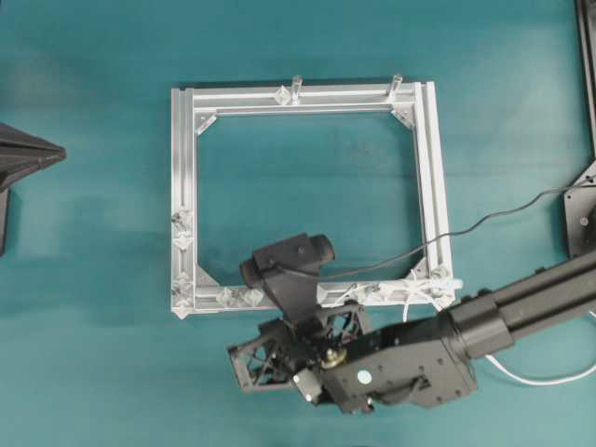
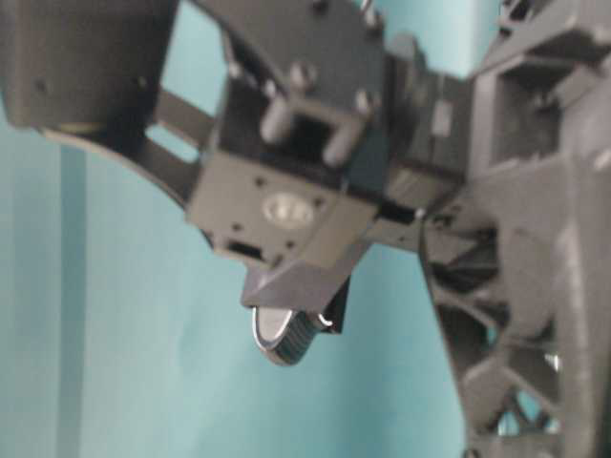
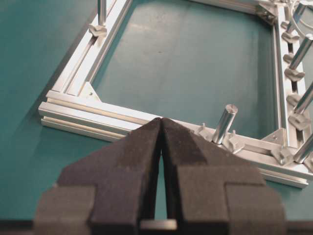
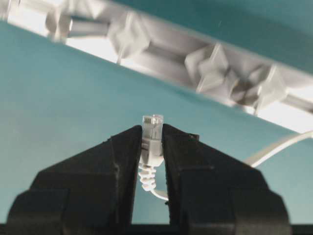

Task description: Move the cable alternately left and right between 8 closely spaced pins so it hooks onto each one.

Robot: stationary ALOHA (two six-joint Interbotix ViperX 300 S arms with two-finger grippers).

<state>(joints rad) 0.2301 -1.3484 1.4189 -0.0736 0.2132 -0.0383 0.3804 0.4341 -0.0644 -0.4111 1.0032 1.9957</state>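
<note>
Right wrist view: right gripper [image 4: 152, 134] clenched on cable [image 4: 151, 142] plug, near frame [image 4: 161, 54] rail pins [image 4: 212, 66]; left gripper [image 3: 161, 122] closed, empty.

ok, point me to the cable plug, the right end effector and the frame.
plug [image 4: 152, 128]: right wrist view, its clear tip.
right end effector [image 4: 151, 142]: right wrist view, between its fingertips.
frame [image 1: 182, 149]: overhead view, left rail.

One camera looks straight down on the frame [image 1: 303, 196]; the table-level one is blocked close-up by an arm; both wrist cameras share the frame's rails.
</note>
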